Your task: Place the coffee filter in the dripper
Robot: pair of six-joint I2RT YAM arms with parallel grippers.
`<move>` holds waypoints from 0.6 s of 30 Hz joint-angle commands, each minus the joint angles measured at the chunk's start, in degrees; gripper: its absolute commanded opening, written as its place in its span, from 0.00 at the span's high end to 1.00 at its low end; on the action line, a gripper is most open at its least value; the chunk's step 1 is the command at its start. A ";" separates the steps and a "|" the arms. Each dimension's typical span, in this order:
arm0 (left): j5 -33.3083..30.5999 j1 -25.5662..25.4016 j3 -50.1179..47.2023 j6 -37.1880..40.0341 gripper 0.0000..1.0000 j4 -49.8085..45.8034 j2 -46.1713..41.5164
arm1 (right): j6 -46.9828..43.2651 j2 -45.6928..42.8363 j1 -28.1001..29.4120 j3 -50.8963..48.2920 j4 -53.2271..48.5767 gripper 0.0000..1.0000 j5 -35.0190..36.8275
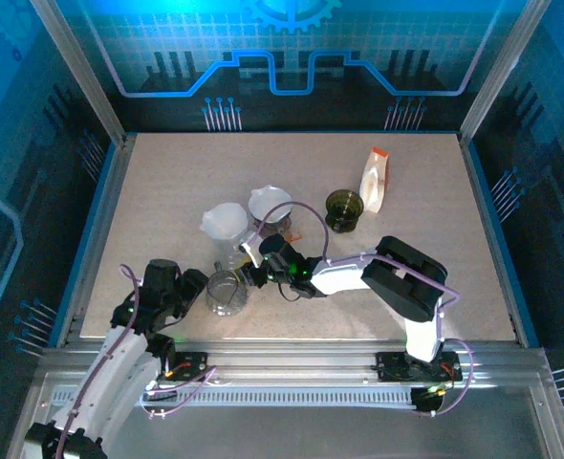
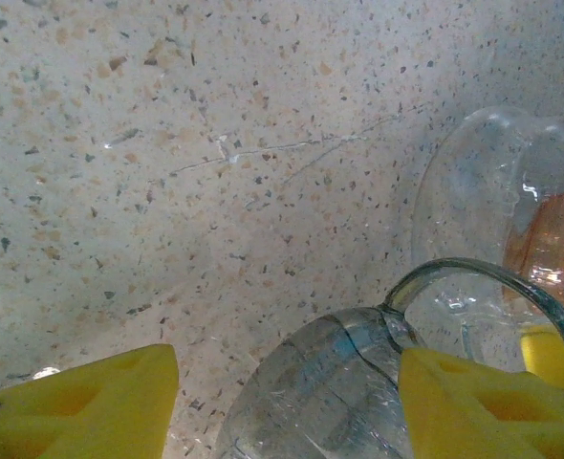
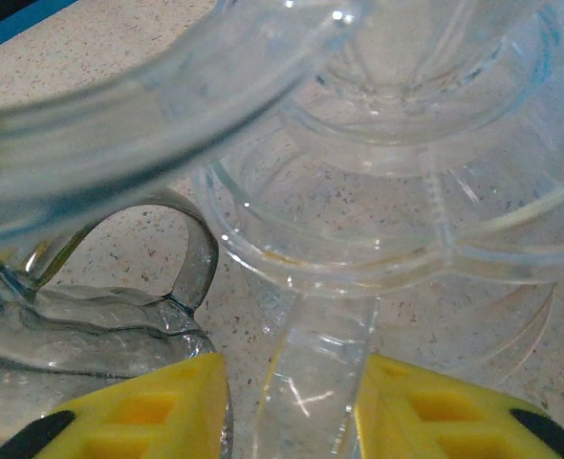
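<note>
Your right gripper [image 3: 292, 382] has its yellow fingers either side of the clear handle of the dripper [image 3: 387, 182]; whether they pinch it or stand just free, I cannot tell; your left gripper [image 2: 287, 382] stands open astride the glass jug [image 2: 320, 402]. The jug looks empty; the dripper, just beyond the jug, is too glassy to say whether paper lines it. The coffee filter [image 1: 270, 203], as I judge it, is the white cone beyond the jug and to its right; expect it light, limp, easily crushed; pinch its rim gently at one edge. Farther right of the jug stand a dark cup [image 1: 343, 208] and a white pouch [image 1: 375, 179].
</note>
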 commanded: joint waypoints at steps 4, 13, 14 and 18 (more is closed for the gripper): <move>2.41 0.31 -1.37 -0.55 0.38 -1.21 -0.45 | 1.49 -2.77 1.39 -3.37 2.37 0.49 2.16; 3.42 -0.34 -1.64 -0.44 0.39 -1.27 -1.28 | 3.22 -7.91 2.66 -9.62 4.09 0.40 6.24; 3.25 -0.52 -1.78 -0.55 0.39 -1.46 -1.48 | 3.63 -8.64 2.82 -10.29 4.29 0.40 6.88; 3.48 -1.84 -2.42 -1.89 0.40 -0.96 -2.13 | 5.51 -12.90 3.75 -14.11 4.66 0.39 9.88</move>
